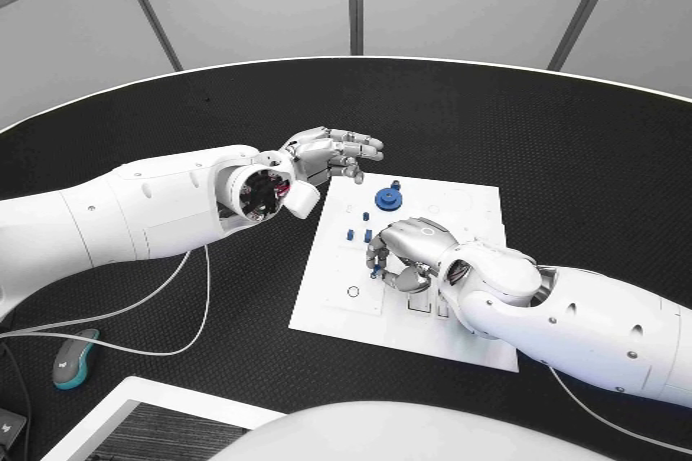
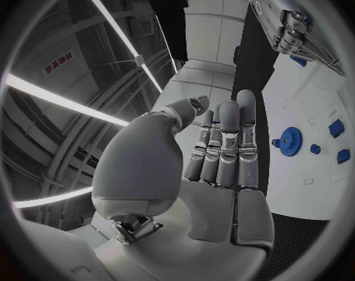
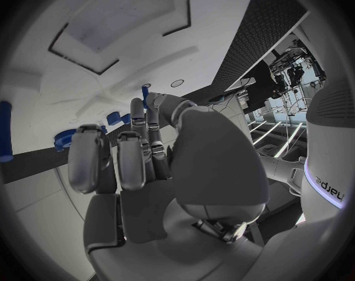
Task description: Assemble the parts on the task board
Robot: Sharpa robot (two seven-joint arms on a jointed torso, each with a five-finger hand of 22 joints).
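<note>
The white task board (image 1: 447, 206) lies in the middle of the black table. A blue gear (image 1: 388, 197) stands near its far edge, with small blue parts (image 1: 352, 236) just in front of it. My right hand (image 1: 410, 253) hovers low over the board's middle with its fingers curled, and it pinches a small blue part (image 1: 378, 273) at its fingertips; the same blue part (image 3: 145, 97) shows between thumb and finger. My left hand (image 1: 329, 157) hangs by the board's far left corner, fingers (image 2: 228, 147) straight and apart from the thumb, holding nothing. The gear (image 2: 289, 141) lies to the right of them.
A grey and teal computer mouse lies on the table at the front left. A white tray (image 1: 152, 416) sits at the front edge. The table's curved rim (image 1: 361, 61) runs along the back.
</note>
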